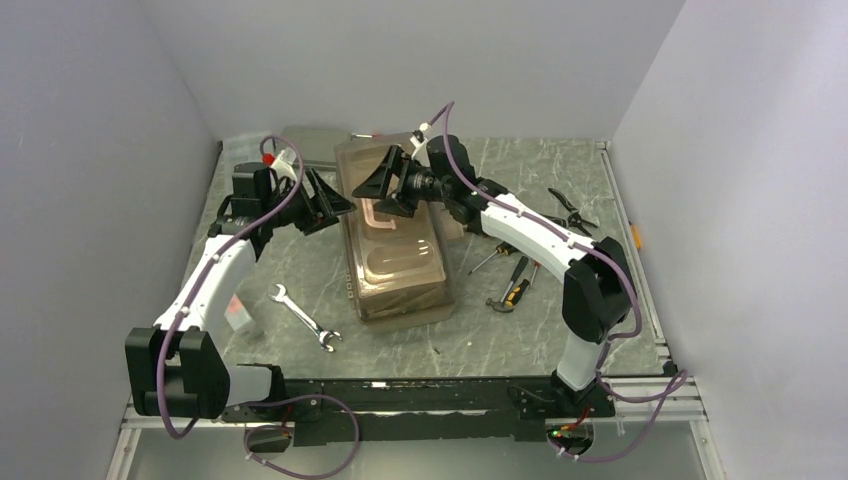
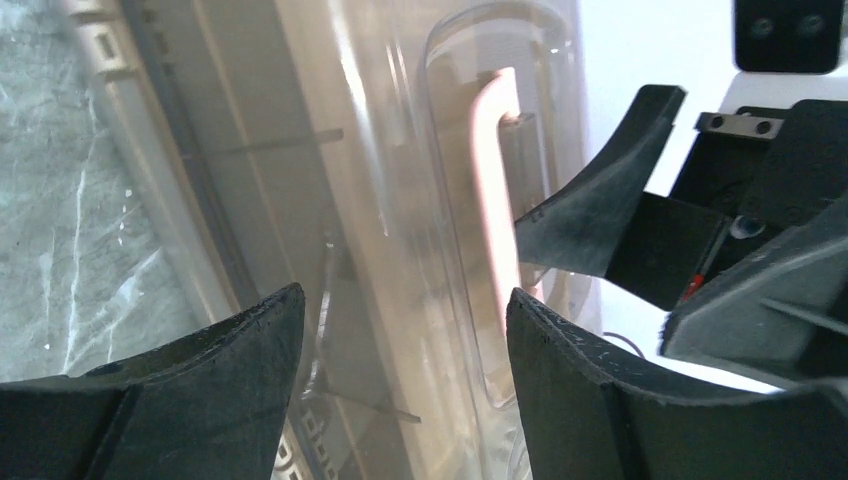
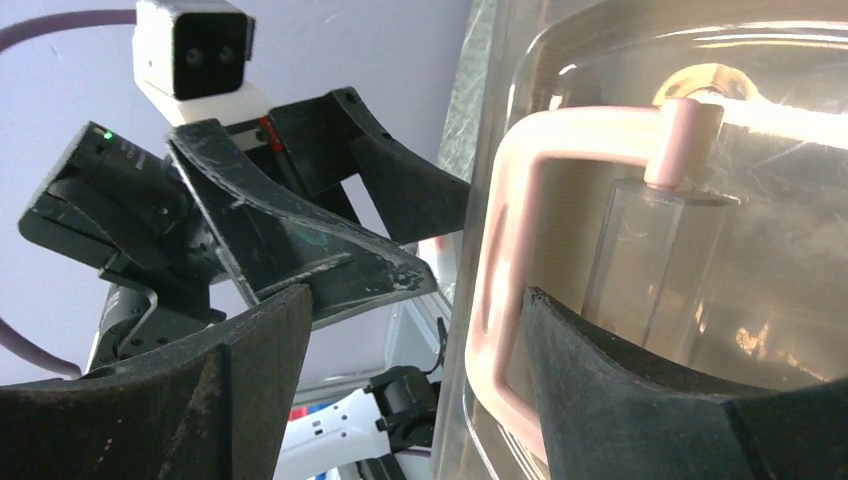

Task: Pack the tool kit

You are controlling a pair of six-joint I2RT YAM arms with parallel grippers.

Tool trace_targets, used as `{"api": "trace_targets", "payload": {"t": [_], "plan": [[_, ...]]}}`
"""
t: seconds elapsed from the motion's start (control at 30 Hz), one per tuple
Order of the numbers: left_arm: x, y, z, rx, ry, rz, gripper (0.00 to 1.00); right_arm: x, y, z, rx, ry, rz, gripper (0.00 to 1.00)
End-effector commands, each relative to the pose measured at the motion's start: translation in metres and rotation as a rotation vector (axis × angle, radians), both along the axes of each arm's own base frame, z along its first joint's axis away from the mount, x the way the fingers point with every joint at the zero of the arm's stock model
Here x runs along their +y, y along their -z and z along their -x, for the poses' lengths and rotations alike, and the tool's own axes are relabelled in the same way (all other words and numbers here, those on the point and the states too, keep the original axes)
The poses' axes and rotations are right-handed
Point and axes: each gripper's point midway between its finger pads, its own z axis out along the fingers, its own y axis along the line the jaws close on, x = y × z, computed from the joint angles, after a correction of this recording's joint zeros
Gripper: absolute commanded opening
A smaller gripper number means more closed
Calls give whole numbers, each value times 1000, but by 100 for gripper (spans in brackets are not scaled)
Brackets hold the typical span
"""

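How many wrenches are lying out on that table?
1. The wrench lies on the table, left of the toolbox. More may be hidden inside the toolbox.

I cannot see inside the toolbox through its smoky lid — the right arm partly covers the screwdrivers.

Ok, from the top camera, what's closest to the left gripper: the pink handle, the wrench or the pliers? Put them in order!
1. The pink handle, on the toolbox lid, just beside the left gripper.
2. The wrench, lying left of the toolbox, toward the arm bases.
3. The pliers, far over on the right side.
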Motion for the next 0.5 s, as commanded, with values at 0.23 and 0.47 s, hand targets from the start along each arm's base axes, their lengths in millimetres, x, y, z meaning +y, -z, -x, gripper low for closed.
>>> {"api": "trace_targets", "payload": {"t": [0.23, 0.47], "plan": [[-7, -50, -13, -94, 10, 45, 77, 7, 2, 41, 100, -147, -72, 78], [-8, -56, -18, -71, -14, 82, 77, 1, -8, 39, 78, -145, -100, 78]]}}
